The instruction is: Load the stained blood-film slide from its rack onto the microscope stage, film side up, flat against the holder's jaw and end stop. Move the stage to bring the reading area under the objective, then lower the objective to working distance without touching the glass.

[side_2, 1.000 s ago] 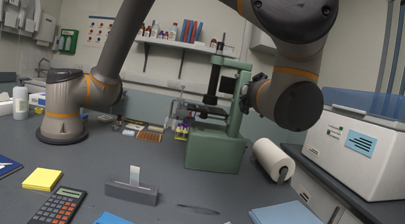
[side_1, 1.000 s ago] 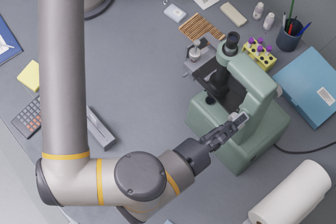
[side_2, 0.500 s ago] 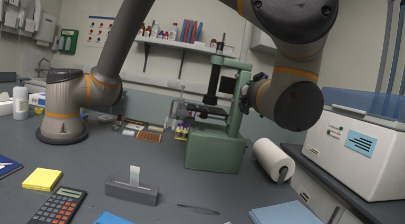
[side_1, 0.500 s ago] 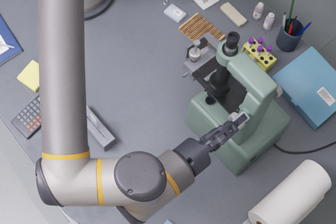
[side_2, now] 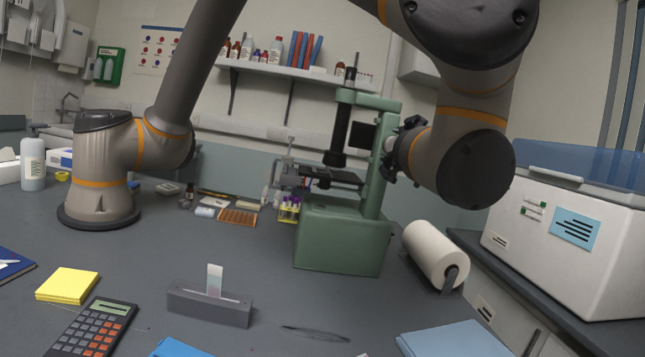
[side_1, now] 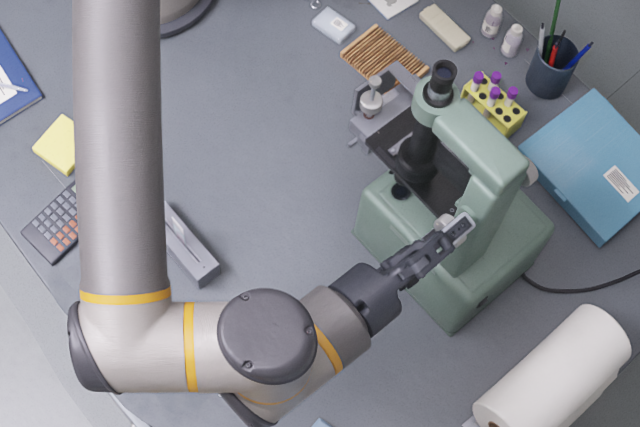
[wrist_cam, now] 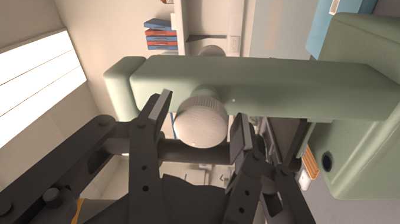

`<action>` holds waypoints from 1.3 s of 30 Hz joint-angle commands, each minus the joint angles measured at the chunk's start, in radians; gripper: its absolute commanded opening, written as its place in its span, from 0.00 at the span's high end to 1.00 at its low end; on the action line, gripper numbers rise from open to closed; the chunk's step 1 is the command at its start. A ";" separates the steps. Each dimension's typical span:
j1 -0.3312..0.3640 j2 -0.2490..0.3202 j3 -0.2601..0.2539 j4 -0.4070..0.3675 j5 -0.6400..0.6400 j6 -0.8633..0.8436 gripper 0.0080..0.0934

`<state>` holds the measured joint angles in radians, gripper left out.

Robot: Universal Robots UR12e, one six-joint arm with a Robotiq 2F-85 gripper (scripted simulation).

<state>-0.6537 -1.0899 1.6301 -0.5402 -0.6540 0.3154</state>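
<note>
My gripper (wrist_cam: 200,118) (side_1: 452,228) straddles the ribbed grey focus knob (wrist_cam: 200,123) on the side of the green microscope (side_1: 455,205) (side_2: 349,220) arm, and it is open and holds nothing. The black objective (side_2: 334,158) hangs over the dark stage (side_2: 328,175) (side_1: 413,164). The stained slide (side_2: 214,280) stands upright in its grey rack (side_2: 209,304) (side_1: 188,249) on the bench, well in front of the microscope.
Behind the microscope are a wall shelf (side_2: 290,72) with bottles and books, a yellow tube rack (side_1: 493,102) and a wooden slide tray (side_1: 380,50). A paper roll (side_1: 553,370), blue box (side_1: 589,164) and white analyser (side_2: 566,239) crowd the right; a calculator (side_1: 51,231) lies left.
</note>
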 commanded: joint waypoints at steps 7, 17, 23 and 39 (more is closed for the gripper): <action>-0.007 0.003 -0.007 0.002 -0.006 0.000 0.36; -0.030 0.018 -0.031 0.011 -0.030 0.000 0.36; -0.043 0.027 -0.044 0.016 -0.043 0.000 0.36; -0.067 0.044 -0.072 0.027 -0.067 0.000 0.36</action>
<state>-0.7191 -1.0459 1.5597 -0.5134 -0.7205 0.3154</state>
